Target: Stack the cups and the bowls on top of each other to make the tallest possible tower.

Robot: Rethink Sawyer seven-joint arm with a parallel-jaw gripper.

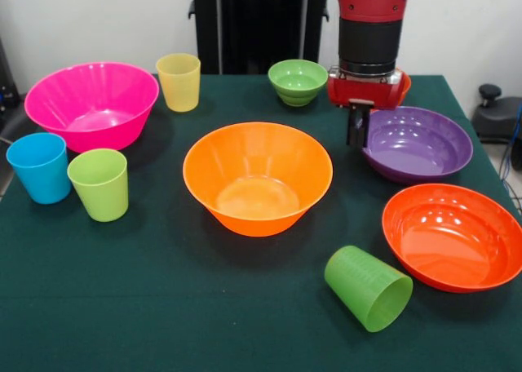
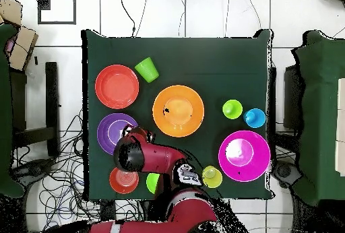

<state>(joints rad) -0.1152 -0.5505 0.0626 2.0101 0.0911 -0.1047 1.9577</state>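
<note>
Hand (image 1: 356,127) at purple bowl (image 1: 420,142) near rim, finger state unclear; nothing stacked.

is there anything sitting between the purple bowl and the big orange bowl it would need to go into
Nothing visible does. The purple bowl sits just beside the large orange bowl, with only bare green table between them. The gripper hangs at the purple bowl's rim on the orange bowl's side, above that gap.

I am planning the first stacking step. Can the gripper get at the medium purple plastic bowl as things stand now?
Probably yes. The gripper hangs at the left rim of the medium purple plastic bowl, which sits upright with nothing inside or over it.
</note>
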